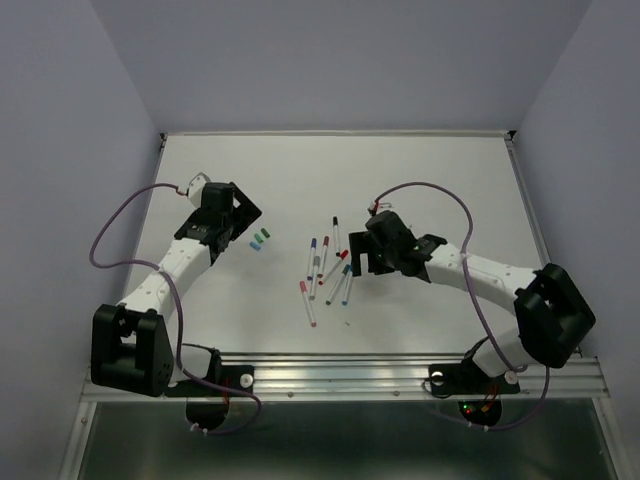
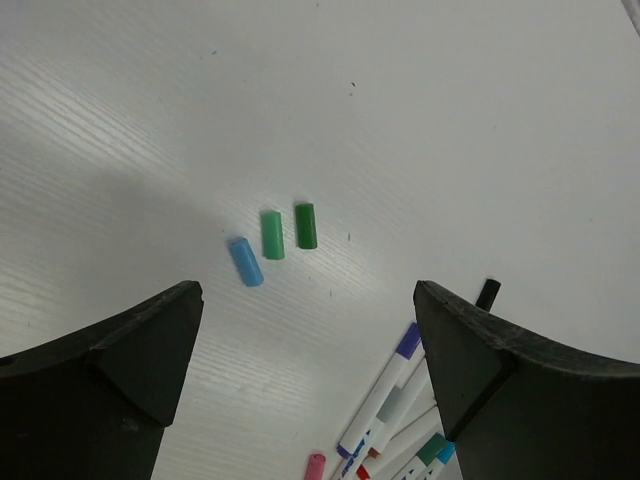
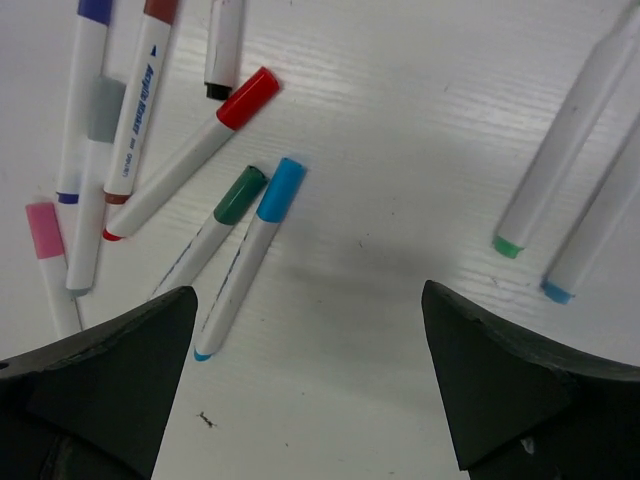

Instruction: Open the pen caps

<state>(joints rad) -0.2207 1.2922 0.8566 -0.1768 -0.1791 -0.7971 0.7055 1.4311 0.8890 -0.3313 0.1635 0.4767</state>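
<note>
Three loose pen caps lie side by side on the white table: blue (image 2: 245,262), light green (image 2: 272,235) and dark green (image 2: 306,226); they also show in the top view (image 1: 260,238). My left gripper (image 2: 308,300) is open and empty above them, just to their left in the top view (image 1: 243,222). Several capped pens (image 1: 328,265) lie in a loose cluster at the table's middle. My right gripper (image 3: 307,300) is open and empty at the cluster's right edge (image 1: 358,258). Below it lie a red-capped pen (image 3: 190,150), a green-capped pen (image 3: 215,230) and a blue-capped pen (image 3: 250,255). Two white barrels (image 3: 565,150) lie to the right.
A metal rail (image 1: 340,372) runs along the near table edge between the arm bases. Lilac walls close the table's back and sides. A purple-capped pen (image 2: 385,385) and a pink cap end (image 2: 315,466) lie near the left gripper's right finger.
</note>
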